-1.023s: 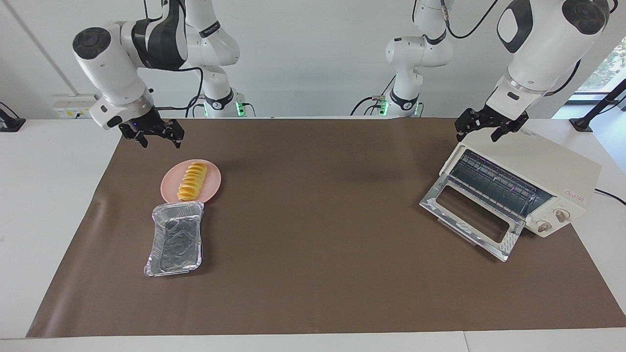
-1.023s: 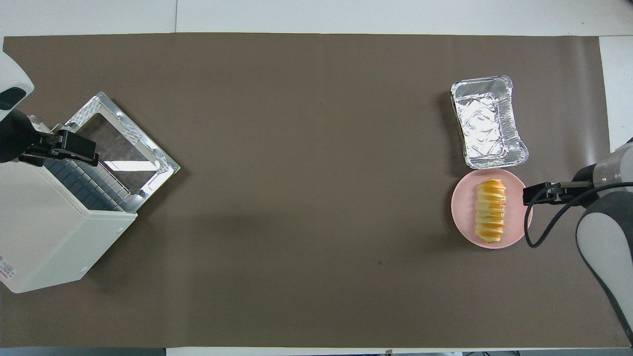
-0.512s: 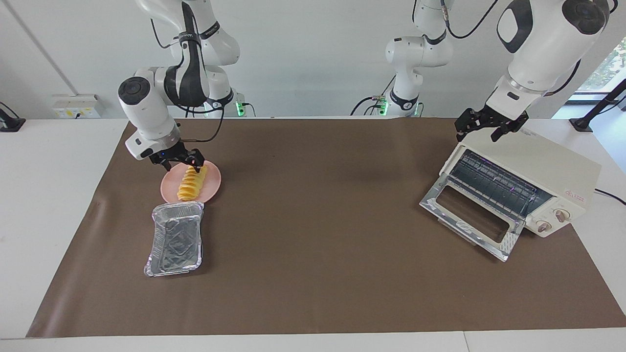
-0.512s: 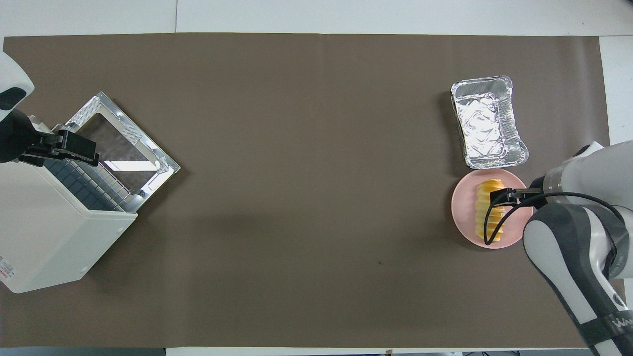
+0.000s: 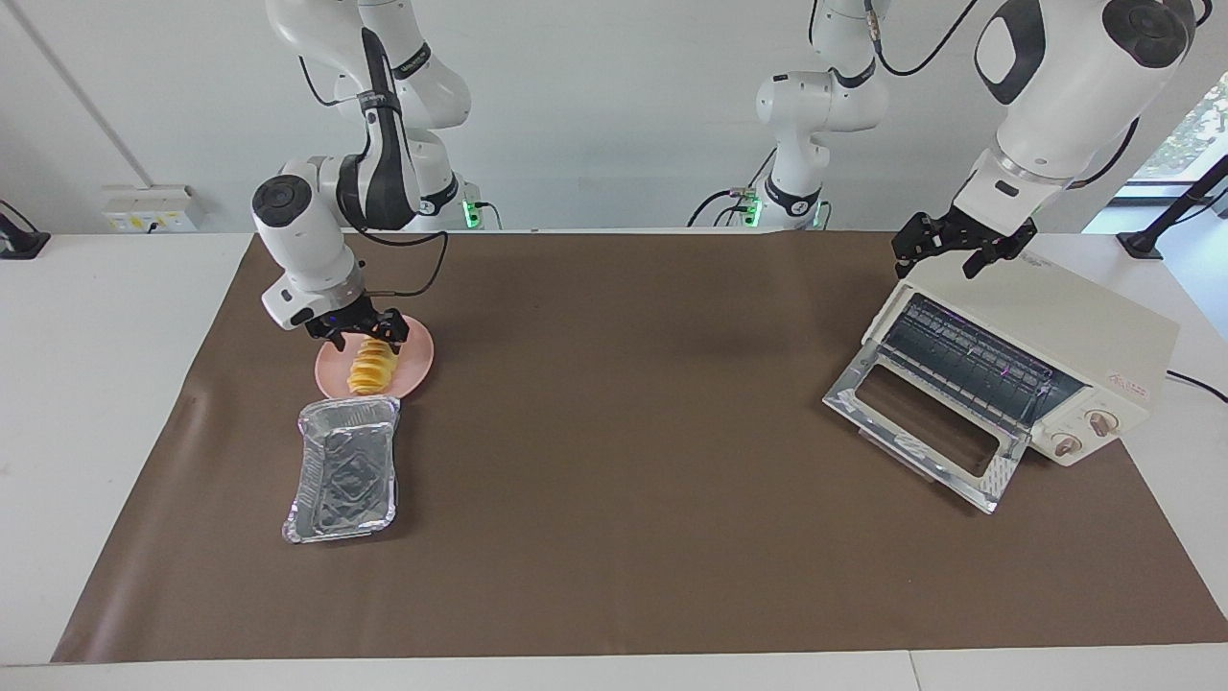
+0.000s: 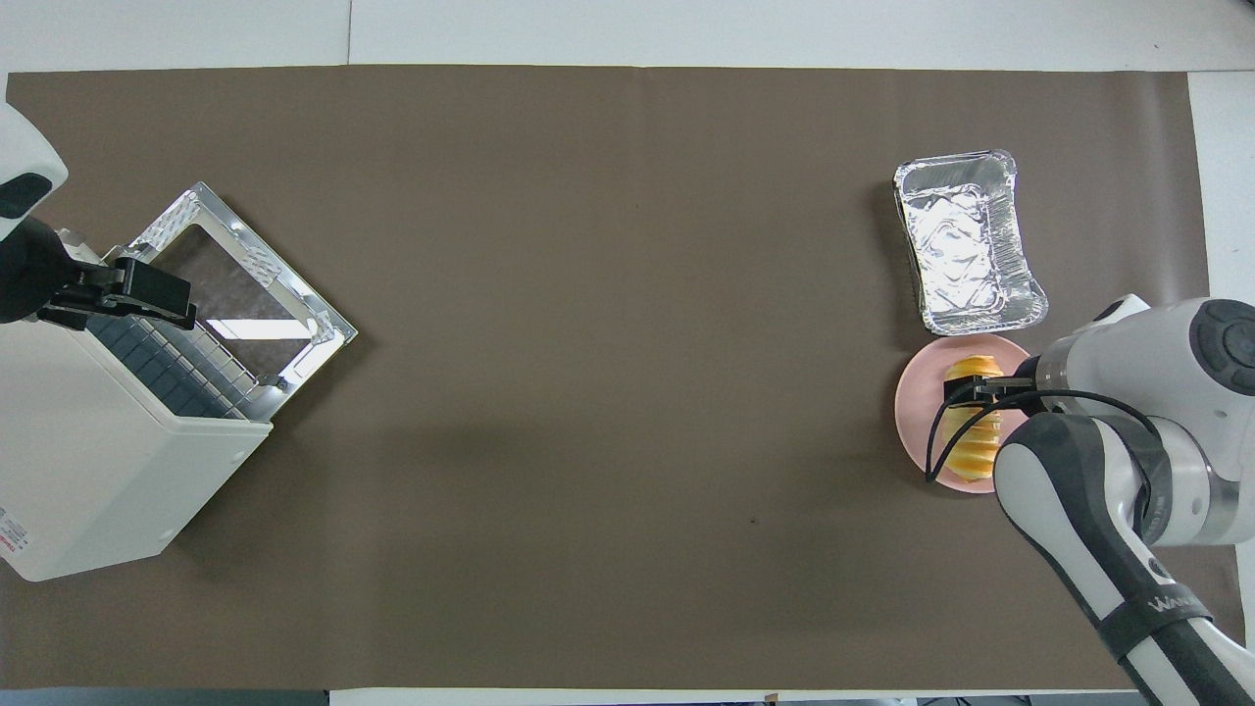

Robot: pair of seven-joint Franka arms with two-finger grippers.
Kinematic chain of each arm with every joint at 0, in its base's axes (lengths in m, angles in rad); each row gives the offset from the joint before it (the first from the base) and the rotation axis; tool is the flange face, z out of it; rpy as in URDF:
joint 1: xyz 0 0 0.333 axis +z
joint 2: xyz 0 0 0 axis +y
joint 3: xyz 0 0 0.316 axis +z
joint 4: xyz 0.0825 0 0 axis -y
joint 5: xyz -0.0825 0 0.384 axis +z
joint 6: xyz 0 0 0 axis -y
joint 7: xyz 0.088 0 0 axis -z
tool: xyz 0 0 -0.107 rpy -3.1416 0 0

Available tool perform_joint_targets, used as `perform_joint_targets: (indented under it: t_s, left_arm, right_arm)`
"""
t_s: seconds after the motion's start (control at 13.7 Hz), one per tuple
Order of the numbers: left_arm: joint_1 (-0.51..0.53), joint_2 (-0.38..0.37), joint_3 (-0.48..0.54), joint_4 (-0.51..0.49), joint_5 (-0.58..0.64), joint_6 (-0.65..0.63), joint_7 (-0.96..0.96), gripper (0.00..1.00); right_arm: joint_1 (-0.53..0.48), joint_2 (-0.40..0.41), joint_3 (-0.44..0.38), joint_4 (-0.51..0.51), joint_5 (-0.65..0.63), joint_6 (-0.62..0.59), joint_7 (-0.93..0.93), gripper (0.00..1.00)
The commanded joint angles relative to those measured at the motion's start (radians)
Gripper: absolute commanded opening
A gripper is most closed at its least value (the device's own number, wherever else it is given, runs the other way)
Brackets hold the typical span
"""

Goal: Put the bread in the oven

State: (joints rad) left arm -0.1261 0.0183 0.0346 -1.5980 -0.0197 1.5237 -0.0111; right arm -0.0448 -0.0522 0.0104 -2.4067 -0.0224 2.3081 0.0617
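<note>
The bread [image 5: 370, 372], a ridged golden-yellow loaf, lies on a round pink plate [image 5: 418, 369] toward the right arm's end of the table; it also shows in the overhead view [image 6: 973, 449] on the plate [image 6: 912, 424]. My right gripper [image 5: 362, 336] [image 6: 967, 392] is open and low over the loaf's middle, a finger on each side. The cream-white oven [image 5: 1074, 321] [image 6: 98, 471] stands at the left arm's end with its glass door [image 5: 921, 432] [image 6: 235, 284] folded down and the rack showing. My left gripper [image 5: 938, 261] [image 6: 147, 294] waits open over the oven's top edge.
An empty silver foil tray [image 5: 343, 470] [image 6: 966, 245] lies beside the plate, farther from the robots and touching its rim. A brown mat [image 5: 624, 432] covers the table.
My right arm has come down over the plate and lowered its open gripper onto the bread's middle. The left arm has not moved.
</note>
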Motion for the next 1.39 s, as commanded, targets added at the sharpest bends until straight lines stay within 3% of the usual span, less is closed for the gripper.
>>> perform_joint_targets:
  t_s: [0.0,0.07,0.29,0.44,0.58,0.8,1.1,1.32]
  left_arm:
    - [0.011,-0.028,-0.007,-0.034,0.001,0.018,0.010,1.00]
    - [0.011,-0.028,-0.007,-0.034,0.001,0.018,0.010,1.00]
    - [0.011,-0.028,-0.008,-0.034,0.001,0.018,0.010,1.00]
    - [0.011,-0.028,-0.007,-0.034,0.001,0.018,0.010,1.00]
    - [0.011,-0.028,-0.007,-0.034,0.001,0.018,0.010,1.00]
    - [0.011,-0.028,-0.007,-0.034,0.001,0.018,0.010,1.00]
    - [0.011,-0.028,-0.007,-0.034,0.001,0.018,0.010,1.00]
    - [0.011,-0.028,-0.008,-0.034,0.001,0.018,0.010,1.00]
  right_arm:
    - [-0.006,-0.008,0.005,-0.063,0.031,0.072,0.017,1.00]
    - [-0.006,-0.009,0.005,-0.084,0.036,0.100,0.017,0.98]
    - [-0.006,-0.009,0.005,-0.091,0.036,0.106,0.017,0.68]
    - [-0.004,-0.009,0.005,-0.091,0.036,0.105,0.015,0.39]
    - [0.002,-0.009,0.005,-0.088,0.036,0.099,0.017,0.25]
    - [0.002,-0.008,0.006,-0.033,0.038,0.033,0.018,0.25]
    - [0.008,-0.011,0.037,0.185,0.050,-0.273,0.081,0.28]
    - [0.000,0.026,0.037,0.315,0.044,-0.337,0.063,0.31]
